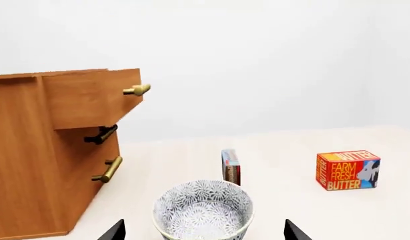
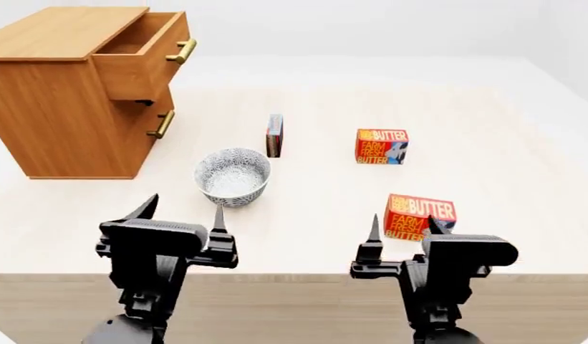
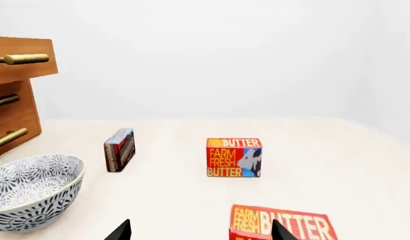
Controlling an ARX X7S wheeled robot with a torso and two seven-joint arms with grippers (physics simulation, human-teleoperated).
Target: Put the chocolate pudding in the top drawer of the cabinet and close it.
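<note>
Cabinet (image 2: 59, 93): far left on the table (image 2: 485, 115); top drawer (image 2: 145, 54) pulled out.
Left gripper (image 2: 179, 209): fingers wide, empty, near edge.
Bowl (image 2: 233, 175): between left gripper and pudding.
Pudding (image 2: 274, 135): upright on edge, just behind bowl, well right of cabinet.
Butter boxes: far box (image 2: 382, 146) right of pudding; near box (image 2: 420, 216) by right gripper (image 2: 404, 228).
Right gripper: fingers wide, empty.
Right wrist view: pudding's printed face (image 3: 119, 149); left wrist view gives only its edge.

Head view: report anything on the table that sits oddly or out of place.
Little stands out. The chocolate pudding stands on a thin edge rather than lying flat, beyond the bowl. The top drawer of the cabinet is already pulled open. Both butter boxes sit upright; nothing is spilled.
</note>
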